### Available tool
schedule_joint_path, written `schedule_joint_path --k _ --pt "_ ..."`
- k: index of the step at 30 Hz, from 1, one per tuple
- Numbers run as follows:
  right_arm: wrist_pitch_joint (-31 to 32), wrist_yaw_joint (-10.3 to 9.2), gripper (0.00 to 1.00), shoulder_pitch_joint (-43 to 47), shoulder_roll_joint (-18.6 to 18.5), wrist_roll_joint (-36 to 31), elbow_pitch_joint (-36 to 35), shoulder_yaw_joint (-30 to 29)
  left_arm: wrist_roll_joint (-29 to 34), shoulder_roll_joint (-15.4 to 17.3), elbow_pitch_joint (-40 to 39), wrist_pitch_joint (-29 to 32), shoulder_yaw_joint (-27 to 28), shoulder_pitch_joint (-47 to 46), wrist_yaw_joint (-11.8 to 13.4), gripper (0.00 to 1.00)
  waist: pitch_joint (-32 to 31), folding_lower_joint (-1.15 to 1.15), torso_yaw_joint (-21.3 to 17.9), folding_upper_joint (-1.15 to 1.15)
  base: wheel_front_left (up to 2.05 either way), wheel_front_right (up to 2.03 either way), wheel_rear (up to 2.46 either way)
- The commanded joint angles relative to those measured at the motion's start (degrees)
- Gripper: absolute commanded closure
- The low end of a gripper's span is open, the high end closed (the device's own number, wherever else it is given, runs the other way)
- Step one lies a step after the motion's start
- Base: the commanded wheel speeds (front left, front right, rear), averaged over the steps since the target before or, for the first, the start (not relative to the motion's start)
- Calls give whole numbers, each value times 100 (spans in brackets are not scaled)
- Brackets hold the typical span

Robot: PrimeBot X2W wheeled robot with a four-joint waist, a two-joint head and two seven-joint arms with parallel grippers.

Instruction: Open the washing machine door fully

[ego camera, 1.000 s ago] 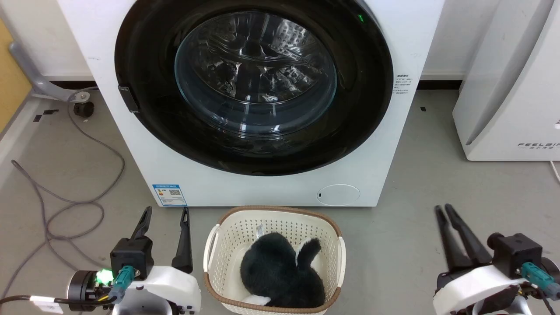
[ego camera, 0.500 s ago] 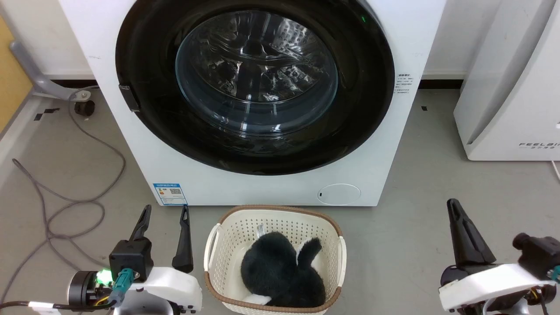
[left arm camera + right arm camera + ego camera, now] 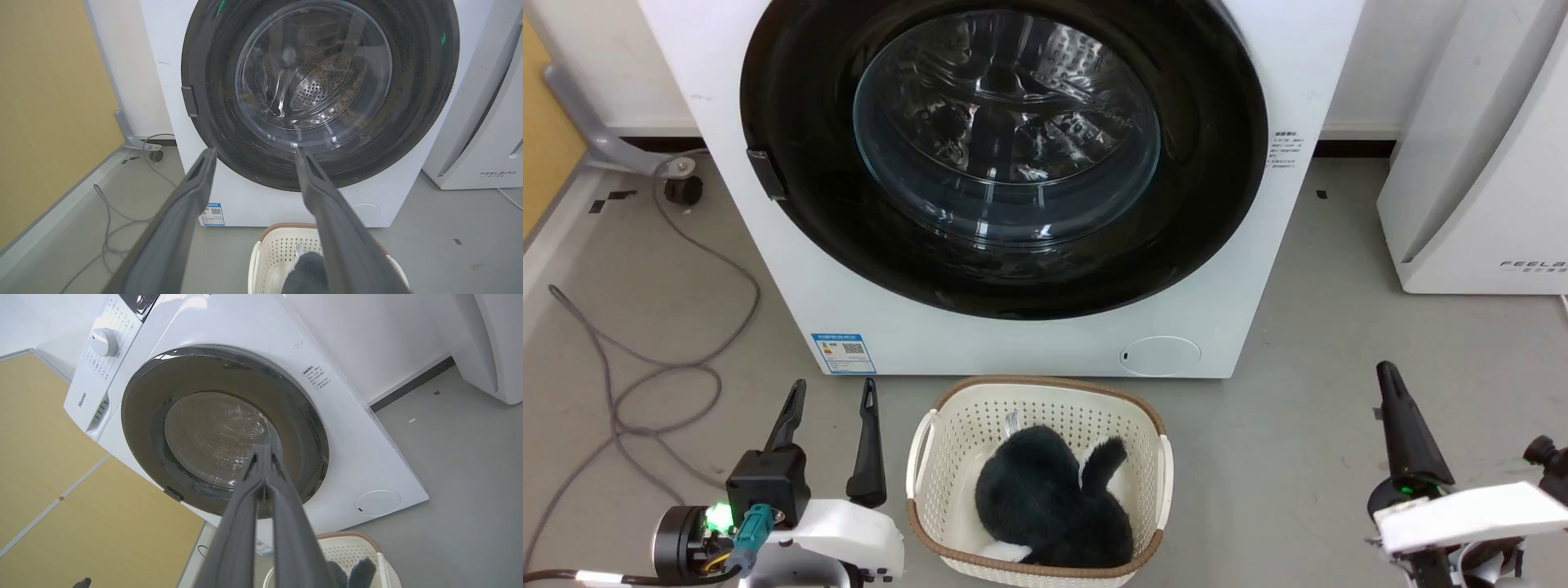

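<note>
1. The right gripper (image 3: 1387, 374) has rolled since a second ago. Its two fingers then showed slightly apart. In the head view they now overlap as one dark spike, in front of the washing machine (image 3: 1029, 343) towards its right side and clear of it.
2. In the right wrist view the right gripper (image 3: 263, 451) has its fingers pressed together and holds nothing.
3. The left gripper (image 3: 833, 392) has not changed. Its fingers are spread wide and empty, just in front of the washing machine's lower left corner.
4. The head camera has shifted a little, so the whole scene sits slightly differently.
5. The washing machine door (image 3: 1005, 155) is shut flat against the washing machine's front, as before, with neither gripper touching it.
6. The control panel above the door reads "Hisense" (image 3: 82, 399), beside a white dial (image 3: 103, 341).
7. A blue label (image 3: 843, 353) with a QR code is low on the washing machine's left front. Its print, and that of a sticker (image 3: 1284, 151) right of the door, is too small to read.
8. The white appliance (image 3: 490, 134) right of the washing machine carries lettering beginning "FEEL".
9. A cream basket (image 3: 931, 441) holding a black plush toy (image 3: 1045, 506) stands directly in front of the washing machine.
</note>
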Motion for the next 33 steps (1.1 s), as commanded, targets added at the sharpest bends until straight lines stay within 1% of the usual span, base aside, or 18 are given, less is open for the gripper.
schedule_joint_path --k 1,6,12,20,33 --pt "34 2 100 -118 2 343 69 -56 -22 4 5 -64 -23 -93 40 0 23 0 11 0 0 0 0" --pt "168 2 100 -292 2 900 310 -237 -44 4 6 -124 -45 -139 71 0 94 0 42 0 0 0 0" --pt "272 2 100 -595 2 1383 638 -438 -57 4 3 -196 -70 -204 96 0 195 0 92 0 0 0 0" --pt "412 2 100 -1084 -10 1874 1077 -777 -80 4 -20 -292 -112 -320 126 0 365 0 186 0 0 0 0" --pt "546 3 100 -2175 -223 2573 1739 -1191 -111 5 -124 -447 -189 -588 198 0 891 0 334 0 0 0 0"
